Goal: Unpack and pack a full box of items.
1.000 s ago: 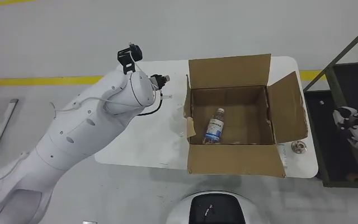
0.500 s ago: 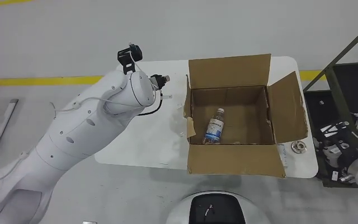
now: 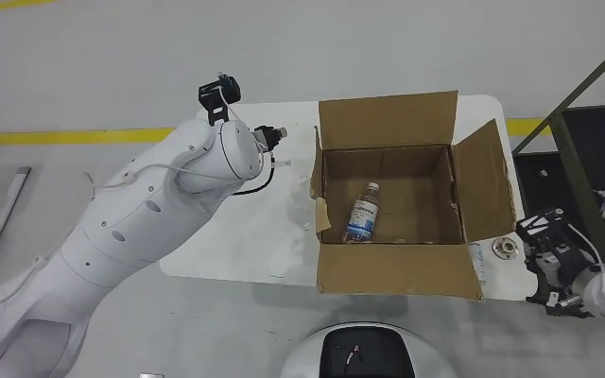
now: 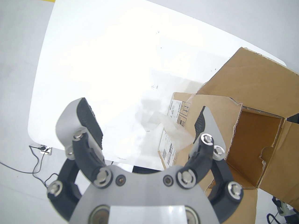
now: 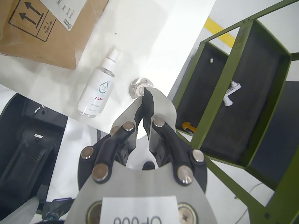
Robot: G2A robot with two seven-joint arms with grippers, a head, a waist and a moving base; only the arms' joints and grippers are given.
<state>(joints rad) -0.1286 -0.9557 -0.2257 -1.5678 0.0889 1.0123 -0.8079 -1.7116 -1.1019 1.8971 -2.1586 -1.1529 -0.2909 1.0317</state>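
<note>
left gripper (image 4: 143, 109): jaws wide apart | right gripper (image 5: 144, 95): jaws pressed together

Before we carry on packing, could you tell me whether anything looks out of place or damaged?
A spray bottle lies on its side on the table, outside the box near the table's edge. One box flap has a ragged, torn edge.

White table (image 3: 274, 236) standing on grey floor, yellow line (image 3: 76, 136) running behind it, green metal rack (image 5: 224, 78) sitting beside the table's edge, floor socket (image 4: 45, 150) trailing a black cable.
</note>
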